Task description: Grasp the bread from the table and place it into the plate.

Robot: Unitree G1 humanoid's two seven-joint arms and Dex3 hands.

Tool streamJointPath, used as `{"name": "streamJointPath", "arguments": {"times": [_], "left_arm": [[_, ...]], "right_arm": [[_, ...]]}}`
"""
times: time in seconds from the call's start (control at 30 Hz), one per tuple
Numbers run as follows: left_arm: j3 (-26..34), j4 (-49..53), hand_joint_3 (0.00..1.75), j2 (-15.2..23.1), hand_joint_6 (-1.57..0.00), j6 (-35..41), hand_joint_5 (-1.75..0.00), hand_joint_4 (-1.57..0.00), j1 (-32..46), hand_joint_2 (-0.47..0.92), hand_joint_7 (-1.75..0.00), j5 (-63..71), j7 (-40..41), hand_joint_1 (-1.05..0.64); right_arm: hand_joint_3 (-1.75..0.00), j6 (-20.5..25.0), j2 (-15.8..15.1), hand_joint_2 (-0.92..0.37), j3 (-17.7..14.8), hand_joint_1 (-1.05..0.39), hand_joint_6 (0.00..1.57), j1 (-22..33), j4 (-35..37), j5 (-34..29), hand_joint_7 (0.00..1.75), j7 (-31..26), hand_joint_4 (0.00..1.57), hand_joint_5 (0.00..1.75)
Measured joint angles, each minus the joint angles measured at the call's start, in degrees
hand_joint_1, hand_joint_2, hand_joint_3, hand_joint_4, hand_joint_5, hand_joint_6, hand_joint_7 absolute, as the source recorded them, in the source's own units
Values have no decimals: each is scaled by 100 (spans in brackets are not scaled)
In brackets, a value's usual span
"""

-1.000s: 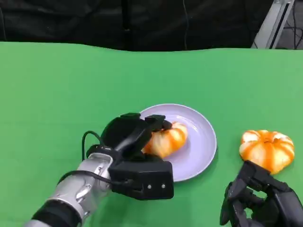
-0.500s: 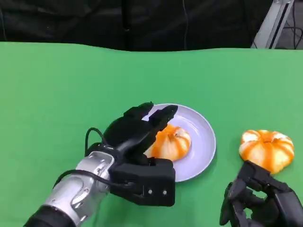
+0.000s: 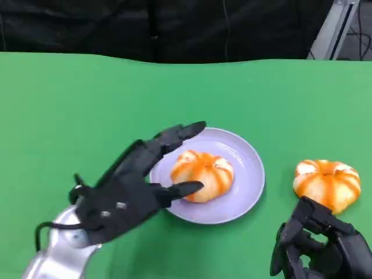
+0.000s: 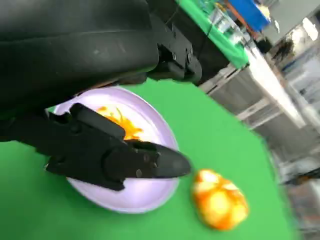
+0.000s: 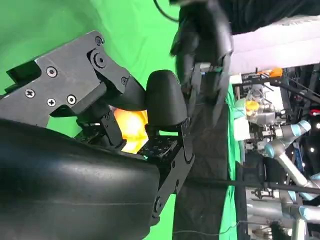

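Note:
An orange-and-white bread bun (image 3: 203,175) lies on the lavender plate (image 3: 247,174) in the middle of the green table. My left hand (image 3: 131,189) is spread wide beside the plate's left rim, its fingers apart and holding nothing, with one fingertip close to the bun. In the left wrist view the bun (image 4: 118,124) shows on the plate (image 4: 142,187) behind my left hand's fingers (image 4: 100,150). A second bun (image 3: 327,183) lies on the table to the right. My right hand (image 3: 319,247) rests just in front of that bun with its fingers curled. That bun (image 5: 131,129) glows orange behind my right hand (image 5: 125,100) in the right wrist view.
The green table (image 3: 87,99) stretches far to the back and left. A dark backdrop runs along its far edge, with a metal frame leg (image 3: 340,26) at the back right. The second bun (image 4: 218,199) lies past the plate in the left wrist view.
My left hand has let go of the bun, spread its fingers and moved up. The bun now lies flat on the plate. The right hand has not moved.

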Motion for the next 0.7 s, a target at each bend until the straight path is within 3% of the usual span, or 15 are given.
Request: {"name": "streamJointPath", "arguments": {"times": [0.03, 0.1, 0.13, 0.17, 0.2, 0.23, 0.27, 0.33, 0.43, 0.7], "left_arm": [[129, -156, 34, -13, -77, 97, -23, -88, 171, 92, -11, -334, -136, -7], [342, -471, 57, -17, -94, 348, -36, -104, 477, 82, -12, -860, -343, -7], [435, -630, 66, -11, -107, 479, -66, -102, 608, 78, -15, -1080, -432, -9], [536, -802, 70, 4, -111, 638, -81, -98, 745, 76, -17, -1324, -533, -9], [643, -959, 79, 22, -115, 795, -108, -89, 872, 73, -27, -1554, -622, -10], [769, -1103, 87, 47, -108, 972, -128, -83, 1009, 69, -53, -1829, -729, -11], [906, -1230, 93, 85, -95, 1161, -145, -80, 1165, 67, -93, -2149, -863, -11], [1158, -1405, 96, 189, -83, 1469, -165, -78, 1501, 70, -133, -2647, -1113, -7], [1489, -1499, 95, 360, -77, 1616, -174, -79, 1956, 72, -154, -2997, -1362, -7], [1722, -879, 108, 267, -75, 1447, -175, -85, 2336, 61, -170, -3244, -1823, -13]], "right_arm": [[-124, 0, 0, -55, 0, -12, 72, -3, 3, -8, 165, -4, 83, 175], [-124, -2, 1, -55, -2, -12, 72, -5, 11, -20, 165, -6, 83, 175], [-125, -2, 0, -55, -3, -12, 72, -10, 17, -23, 165, -5, 83, 175], [-125, -6, -1, -55, -2, -12, 72, -20, 24, -28, 165, -4, 83, 175], [-125, -8, -1, -55, -4, -12, 71, -24, 28, -32, 165, -4, 83, 175], [-125, -10, -3, -55, -6, -12, 71, -35, 41, -33, 165, 1, 83, 175], [-125, -17, -3, -55, -7, -12, 71, -40, 50, -32, 165, 11, 83, 175], [-125, -25, -5, -55, -13, -12, 71, -40, 72, -30, 165, 14, 83, 175], [-125, -29, -5, -55, -12, -13, 71, -47, 95, -32, 165, 15, 83, 175], [-120, -70, -24, -57, -73, -13, 70, -133, 233, 53, 165, 154, 83, 175]]}}
